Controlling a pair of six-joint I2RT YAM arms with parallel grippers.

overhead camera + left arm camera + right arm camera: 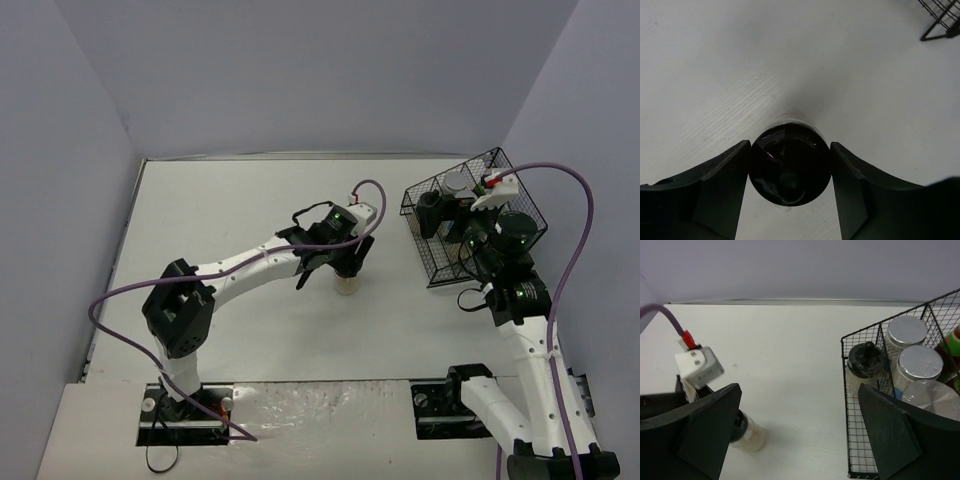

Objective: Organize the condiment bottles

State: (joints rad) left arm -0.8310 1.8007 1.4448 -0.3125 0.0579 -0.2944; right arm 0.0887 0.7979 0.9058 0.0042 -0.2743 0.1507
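Snugly, left claw (790,150) around jar (790,175).

White links, black joints: left arm (250,266) centre-left, right arm (535,360) lower right. Purple cables (576,252) loop off each; green lights (338,213) dot wrists; left gripper (789,150) matte black.
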